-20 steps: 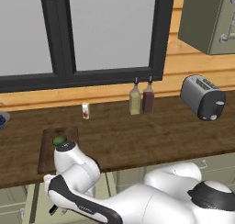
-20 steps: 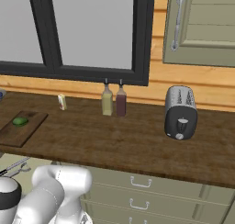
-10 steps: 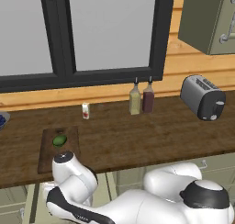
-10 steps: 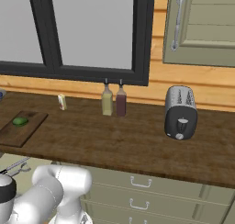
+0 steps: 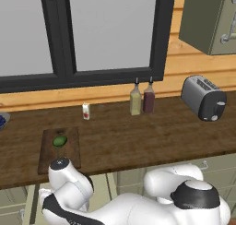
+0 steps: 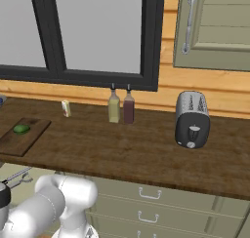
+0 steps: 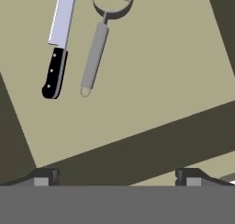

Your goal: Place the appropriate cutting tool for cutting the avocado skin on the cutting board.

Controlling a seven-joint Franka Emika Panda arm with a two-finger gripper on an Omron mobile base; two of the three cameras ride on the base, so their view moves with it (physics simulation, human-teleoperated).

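With our gripper (image 7: pixel 114 176) spread wide and empty, we risk grabbing the peeler (image 7: pixel 98 43) lying just beside the knife (image 7: pixel 58 44).

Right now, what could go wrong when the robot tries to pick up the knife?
1. The knife lies right beside the grey peeler, so the open gripper might grab or bump the peeler instead.
2. The gripper is off to one side of the knife's black handle, so it could close on the blade.
3. The avocado sits on the cutting board; the knife might knock it off.
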